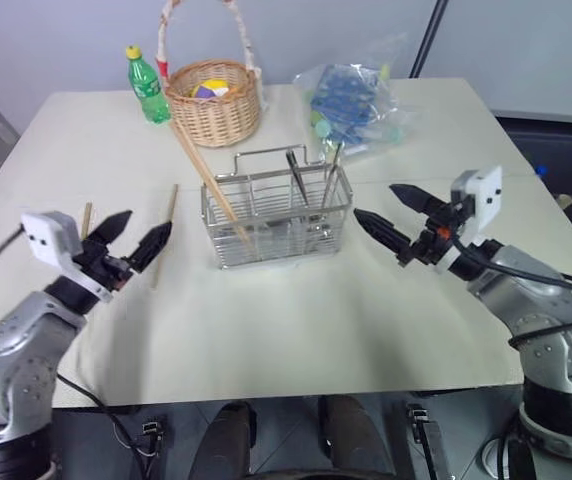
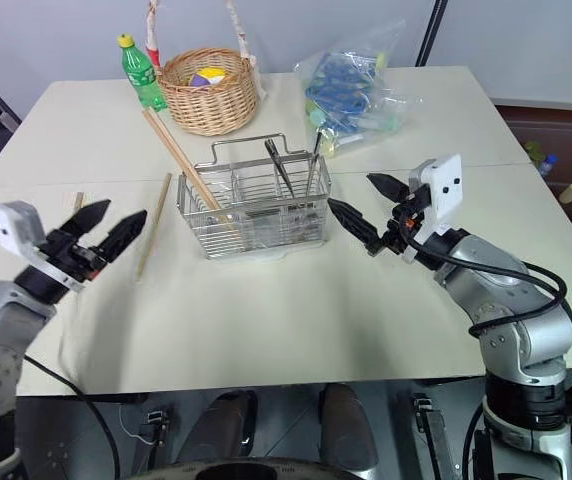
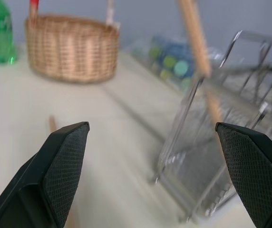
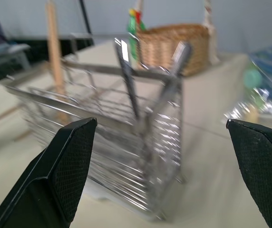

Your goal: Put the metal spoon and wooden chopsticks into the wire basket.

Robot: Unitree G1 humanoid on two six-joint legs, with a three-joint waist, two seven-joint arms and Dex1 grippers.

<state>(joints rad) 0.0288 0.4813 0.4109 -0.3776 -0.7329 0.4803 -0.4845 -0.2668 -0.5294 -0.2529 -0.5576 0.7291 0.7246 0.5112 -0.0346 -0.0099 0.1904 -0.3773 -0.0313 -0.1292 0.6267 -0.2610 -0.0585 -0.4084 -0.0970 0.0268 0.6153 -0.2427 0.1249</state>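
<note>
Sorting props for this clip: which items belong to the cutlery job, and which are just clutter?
Job:
wire basket
wooden chopstick in the basket
wooden chopstick on the table
metal utensils in the basket

Clutter:
wicker basket
green bottle
plastic bag

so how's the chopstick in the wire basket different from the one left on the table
The chopstick in the wire basket stands tilted, its top leaning toward the wicker basket; the chopstick on the table lies flat. The first sits inside the wire basket; the second lies outside it, beside the open left pincer. Both are thin, light-brown wooden sticks.
</note>
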